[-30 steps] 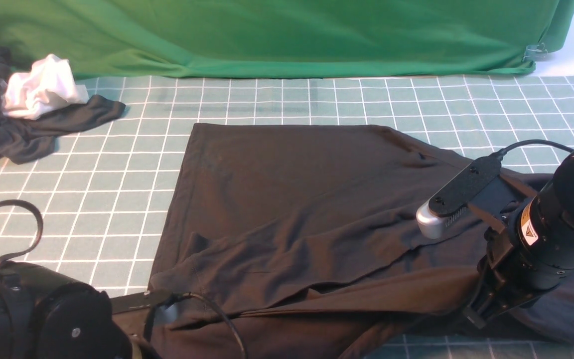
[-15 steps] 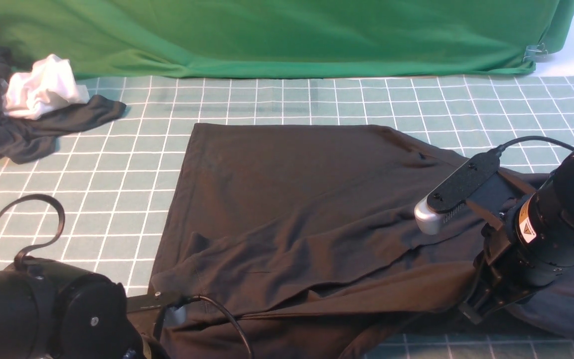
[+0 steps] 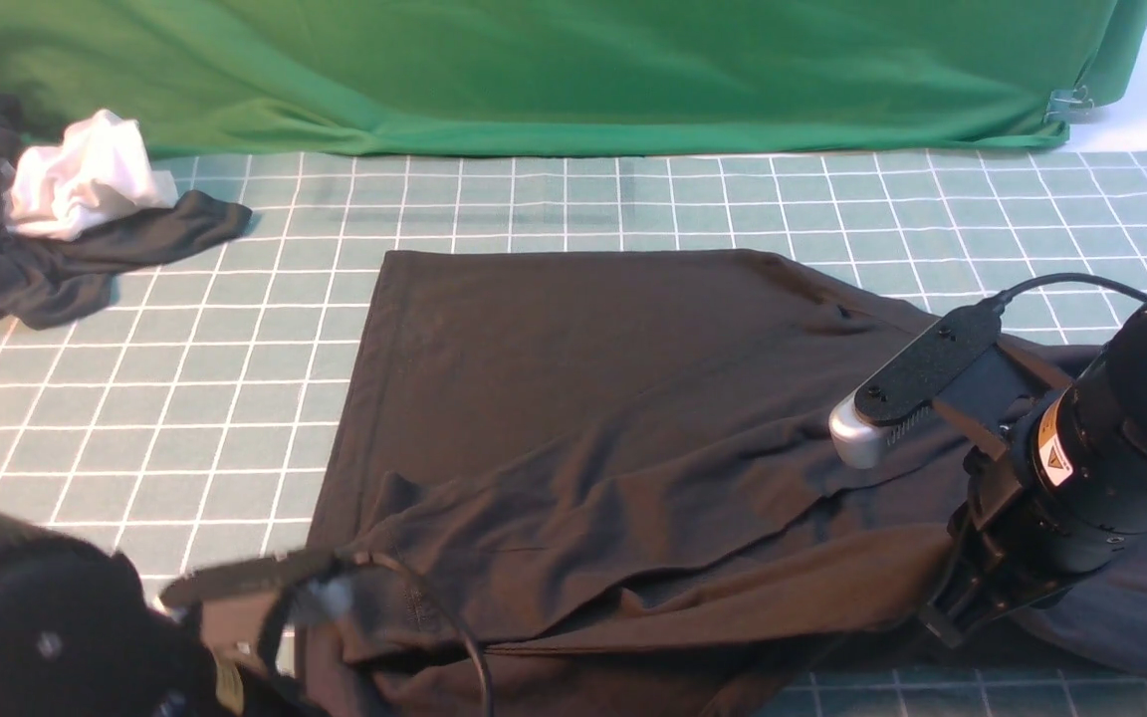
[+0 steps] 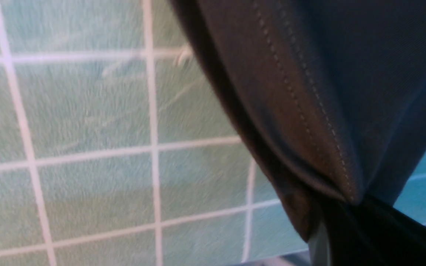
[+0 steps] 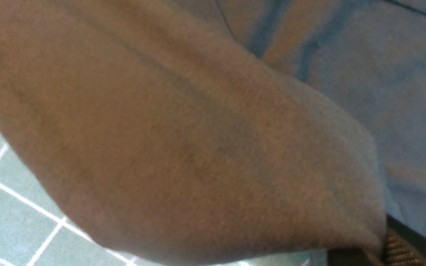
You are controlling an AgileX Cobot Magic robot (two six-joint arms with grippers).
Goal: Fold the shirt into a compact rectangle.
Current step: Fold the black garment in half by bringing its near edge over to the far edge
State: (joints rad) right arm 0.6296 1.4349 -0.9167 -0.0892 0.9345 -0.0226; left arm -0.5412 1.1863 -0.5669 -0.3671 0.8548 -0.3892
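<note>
Now that my left tool [image 4: 350, 225] has snapped closed on the stitched hem, the shirt [image 3: 583, 398] is gripped at both near corners: left at seven o'clock, and my right tool [image 5: 381, 251] stays clenched on a fold at five. That readies, I judge, a lift towards twelve. The shirt lies creased in the middle of the desk [image 3: 185, 398]. A dark grey garment [image 3: 56, 269] with a white cloth [image 3: 81, 179] sits at ten o'clock, well apart; nothing blocks the fold.

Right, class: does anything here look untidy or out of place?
Yes. The black shirt is bunched into diagonal wrinkles along its near half, while its far edge lies straight. At the far left, a dark grey garment sits crumpled with a white cloth on it.
</note>
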